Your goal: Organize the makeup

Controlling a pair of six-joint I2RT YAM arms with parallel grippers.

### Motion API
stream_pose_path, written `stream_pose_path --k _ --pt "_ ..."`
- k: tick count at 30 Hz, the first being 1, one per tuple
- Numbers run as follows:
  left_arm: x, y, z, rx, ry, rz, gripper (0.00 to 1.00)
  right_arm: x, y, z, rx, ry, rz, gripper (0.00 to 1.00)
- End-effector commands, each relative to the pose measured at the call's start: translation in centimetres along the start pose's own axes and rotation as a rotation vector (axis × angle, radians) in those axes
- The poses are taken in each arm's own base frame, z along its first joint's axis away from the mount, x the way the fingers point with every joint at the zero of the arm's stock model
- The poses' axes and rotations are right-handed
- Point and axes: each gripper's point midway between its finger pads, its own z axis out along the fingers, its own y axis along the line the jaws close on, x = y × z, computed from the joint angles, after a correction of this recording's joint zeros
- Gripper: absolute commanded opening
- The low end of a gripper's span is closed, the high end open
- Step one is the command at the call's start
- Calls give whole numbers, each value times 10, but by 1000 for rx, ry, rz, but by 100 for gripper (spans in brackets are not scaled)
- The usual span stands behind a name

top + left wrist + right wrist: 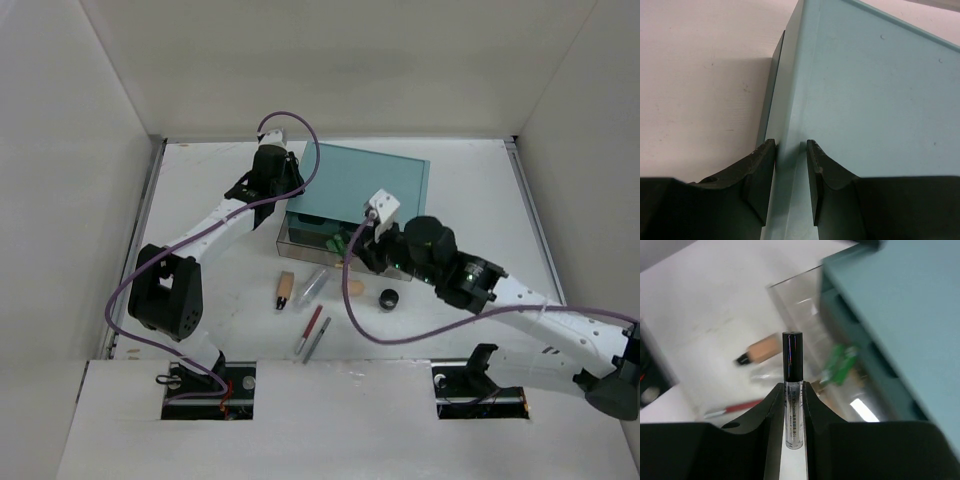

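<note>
My right gripper (794, 390) is shut on a small clear tube with a black cap (792, 355), held above the open clear drawer (305, 233) of the teal box (365, 180). From above, the right gripper (358, 250) hangs at the drawer's right end. Green tubes (335, 243) lie in the drawer and show blurred in the right wrist view (840, 365). On the table lie a tan tube (285, 290), a clear tube (313, 285), a peach sponge (356, 288), a black jar (389, 298), a red pencil (308, 328) and a grey pencil (319, 340). My left gripper (791, 150) is closed over the box's left edge (790, 100).
The teal box (875, 100) stands at the back middle of the white table (200, 200). White walls enclose the table on the left, back and right. The right arm's purple cable (370, 330) loops over the table near the black jar.
</note>
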Motion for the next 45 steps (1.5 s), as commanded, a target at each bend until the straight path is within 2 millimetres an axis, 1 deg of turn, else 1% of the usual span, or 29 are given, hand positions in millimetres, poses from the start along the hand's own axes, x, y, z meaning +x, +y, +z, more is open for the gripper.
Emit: stream_pose_path --k 1,3,4,5,6,7,8,9,10,11,12,13,15,16,17,18,20,22,24,27,30,37,42,45 --pt "48 20 1 -72 155 36 28 -22 -42 18 82 -37 -54 8" --pt "48 20 2 -75 153 35 28 -15 -58 34 113 -4 -52 11" --pt "48 21 2 -76 153 35 28 -11 -63 41 128 12 -50 16" --pt "47 21 1 -77 151 33 28 -7 -65 45 134 23 -53 19" --pt "46 21 1 -77 149 33 28 -5 -66 48 137 29 -57 20" --pt "46 21 1 -77 147 33 28 -4 -66 48 138 33 -57 24" --pt "45 21 1 -76 146 33 28 -4 -67 47 143 36 -60 31" --pt "44 19 0 -73 144 33 28 -6 -67 44 151 32 -62 45" --pt "44 19 0 -73 142 33 28 -10 -63 40 150 20 -67 50" --pt "43 18 0 -71 141 33 28 -14 -59 36 150 9 -72 53" --pt "42 17 0 -69 139 33 28 -20 -51 32 142 -8 -82 59" --pt "42 17 0 -69 139 35 28 -25 -41 27 121 -24 -96 60" --pt "42 17 0 -70 140 35 28 -22 -11 21 37 -14 -128 61" --pt "41 17 0 -71 142 37 28 -14 9 20 -24 10 -149 62" --pt "41 17 0 -69 142 38 28 -1 30 20 -99 46 -173 63" --pt "41 16 1 -68 143 40 28 16 54 19 -190 92 -202 64" --pt "43 16 0 -69 149 44 28 57 93 16 -342 205 -244 65" --pt "45 18 0 -75 156 46 28 89 115 14 -427 289 -265 66" --pt "46 19 -1 -78 160 48 28 110 126 17 -472 334 -309 67" --pt "46 18 -1 -72 163 50 28 133 133 27 -496 378 -405 68" --pt "46 14 -1 -61 166 61 28 147 135 39 -481 411 -470 69" --pt "47 15 -7 -58 166 66 28 184 139 60 -496 494 -544 71" --pt "51 18 -8 -68 174 68 28 195 141 77 -484 505 -567 71" --pt "52 19 -8 -73 181 69 28 204 141 83 -483 521 -568 71"
